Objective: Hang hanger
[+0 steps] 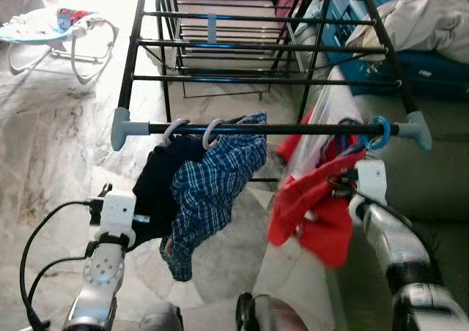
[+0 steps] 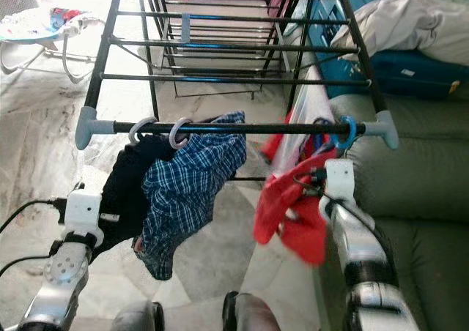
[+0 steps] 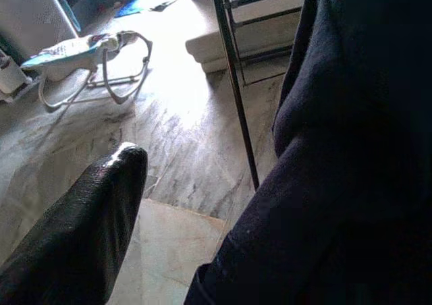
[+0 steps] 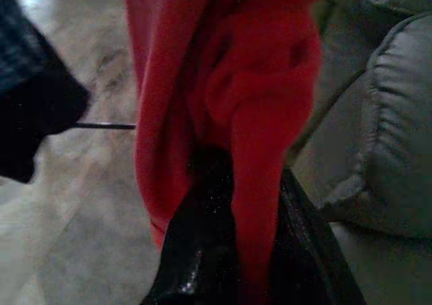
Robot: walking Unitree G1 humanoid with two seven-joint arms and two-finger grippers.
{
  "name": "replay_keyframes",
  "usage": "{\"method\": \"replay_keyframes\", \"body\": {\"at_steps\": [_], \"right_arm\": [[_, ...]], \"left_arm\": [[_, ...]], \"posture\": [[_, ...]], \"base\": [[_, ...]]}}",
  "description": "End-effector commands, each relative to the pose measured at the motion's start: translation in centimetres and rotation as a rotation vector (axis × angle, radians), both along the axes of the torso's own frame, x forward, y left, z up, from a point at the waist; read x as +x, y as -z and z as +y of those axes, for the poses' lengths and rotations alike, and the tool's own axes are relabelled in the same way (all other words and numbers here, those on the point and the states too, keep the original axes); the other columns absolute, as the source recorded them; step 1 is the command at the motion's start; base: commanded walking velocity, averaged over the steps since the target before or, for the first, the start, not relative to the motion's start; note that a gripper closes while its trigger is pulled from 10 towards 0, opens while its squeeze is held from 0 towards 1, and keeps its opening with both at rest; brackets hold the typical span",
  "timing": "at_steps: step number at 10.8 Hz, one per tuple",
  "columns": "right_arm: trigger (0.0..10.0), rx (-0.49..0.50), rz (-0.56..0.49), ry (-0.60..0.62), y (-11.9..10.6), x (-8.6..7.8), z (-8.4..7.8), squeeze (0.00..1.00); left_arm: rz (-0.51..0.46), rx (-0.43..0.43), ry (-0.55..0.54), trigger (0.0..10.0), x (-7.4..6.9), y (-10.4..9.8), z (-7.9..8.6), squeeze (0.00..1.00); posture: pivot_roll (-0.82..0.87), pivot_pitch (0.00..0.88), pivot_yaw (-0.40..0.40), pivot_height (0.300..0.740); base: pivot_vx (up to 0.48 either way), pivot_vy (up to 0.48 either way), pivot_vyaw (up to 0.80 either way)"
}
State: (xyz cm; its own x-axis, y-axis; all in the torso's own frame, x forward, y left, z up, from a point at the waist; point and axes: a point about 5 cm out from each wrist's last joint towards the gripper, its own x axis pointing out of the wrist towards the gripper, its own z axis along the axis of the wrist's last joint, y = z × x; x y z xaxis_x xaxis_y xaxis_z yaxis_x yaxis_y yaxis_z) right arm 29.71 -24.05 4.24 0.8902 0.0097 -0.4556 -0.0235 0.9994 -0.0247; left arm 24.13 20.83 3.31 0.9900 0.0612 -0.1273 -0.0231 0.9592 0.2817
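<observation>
A black drying rack stands ahead; its front bar [image 1: 293, 129] has grey end caps. Two grey hanger hooks [image 1: 174, 131] sit on the bar and carry a black garment [image 1: 157, 184] and a blue plaid shirt [image 1: 212, 188]. At the bar's right end, a blue hanger hook [image 1: 379, 132] is over it, with a red garment [image 1: 308, 214] hanging below. My right gripper [image 1: 338, 188] is shut on the red garment [image 4: 223, 82] just under the bar. My left gripper [image 1: 144, 219] is open beside the black garment [image 3: 351, 150], one fingertip [image 3: 125, 160] showing.
A grey sofa [image 1: 432, 192] runs along the right, close to my right arm. Crumpled laundry [image 1: 425, 20] lies on a blue case behind it. A baby bouncer [image 1: 58, 27] stands on the marble floor at the far left. More rack bars stretch behind the front bar.
</observation>
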Motion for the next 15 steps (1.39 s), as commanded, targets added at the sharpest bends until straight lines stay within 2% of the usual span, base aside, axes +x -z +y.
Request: {"method": "replay_keyframes", "body": {"at_steps": [1, 2, 3, 4, 7, 8, 9, 10, 11, 12, 13, 15], "right_arm": [[10.0, -0.017, 0.066, -0.004, 1.8, -1.5, 0.2, 1.00], [10.0, -0.042, 0.028, -0.009, 1.8, -1.9, 0.4, 1.00], [10.0, -0.107, -0.054, -0.047, 1.2, -2.1, 0.7, 1.00], [10.0, -0.103, -0.097, -0.040, 0.8, -2.7, 1.1, 1.00], [10.0, -0.110, -0.130, -0.038, 1.8, -5.8, 2.6, 1.00], [10.0, -0.127, -0.157, -0.013, 1.7, -6.7, 2.7, 1.00], [10.0, -0.172, -0.233, 0.046, 0.8, -7.5, 2.1, 1.00], [10.0, -0.162, -0.246, 0.116, 0.8, -8.5, 1.5, 1.00], [10.0, -0.152, -0.242, 0.129, 0.9, -9.1, 1.4, 1.00], [10.0, -0.141, -0.248, 0.140, 0.9, -9.4, 1.5, 1.00], [10.0, -0.161, -0.334, 0.170, -0.3, -9.4, 1.5, 1.00], [10.0, -0.171, -0.433, 0.166, -2.4, -8.2, 1.9, 1.00]], "left_arm": [[0.038, -0.001, 0.005, 10.0, -0.6, 0.6, -0.1, 0.00], [0.049, 0.004, 0.007, 10.0, -0.7, 0.8, -0.2, 0.00], [0.052, 0.010, -0.002, 10.0, -0.8, 0.8, 0.0, 0.00], [0.055, 0.020, -0.017, 10.0, -0.8, 0.8, 0.2, 0.00], [0.070, 0.007, -0.035, 10.0, -1.6, 1.3, 0.0, 0.00], [0.072, 0.006, -0.035, 10.0, -1.9, 1.4, -0.2, 0.00], [0.070, 0.002, -0.032, 10.0, -1.9, 1.4, -0.4, 0.00], [0.069, -0.001, -0.032, 10.0, -1.9, 1.3, -0.4, 0.00], [0.069, 0.000, -0.035, 10.0, -1.9, 1.3, -0.4, 0.00], [0.071, 0.002, -0.033, 10.0, -1.9, 1.3, -0.4, 0.00], [0.074, 0.007, -0.024, 10.0, -1.9, 1.3, -0.5, 0.00], [0.075, 0.008, -0.022, 10.0, -1.8, 1.3, -0.4, 0.00]], "posture": [[0.01, 0.130, -0.058, 0.740], [0.01, 0.127, -0.057, 0.740], [0.01, 0.123, -0.059, 0.740], [0.01, 0.127, -0.063, 0.740], [0.00, 0.136, -0.059, 0.740], [0.00, 0.138, -0.059, 0.740], [0.00, 0.143, -0.061, 0.740], [-0.01, 0.148, -0.060, 0.740], [-0.01, 0.148, -0.060, 0.740], [-0.02, 0.151, -0.057, 0.740], [-0.01, 0.153, -0.057, 0.740], [-0.01, 0.157, -0.057, 0.740]], "base": [[0.000, 0.000, 0.00], [0.000, 0.000, 0.00], [0.000, 0.000, 0.00], [0.000, 0.000, 0.00], [0.000, 0.000, 0.00], [0.000, 0.000, 0.00], [0.000, 0.000, 0.00], [0.000, 0.000, 0.00], [0.000, 0.000, 0.00], [0.000, 0.000, 0.00], [0.000, 0.000, 0.00], [0.000, 0.000, 0.00]]}}
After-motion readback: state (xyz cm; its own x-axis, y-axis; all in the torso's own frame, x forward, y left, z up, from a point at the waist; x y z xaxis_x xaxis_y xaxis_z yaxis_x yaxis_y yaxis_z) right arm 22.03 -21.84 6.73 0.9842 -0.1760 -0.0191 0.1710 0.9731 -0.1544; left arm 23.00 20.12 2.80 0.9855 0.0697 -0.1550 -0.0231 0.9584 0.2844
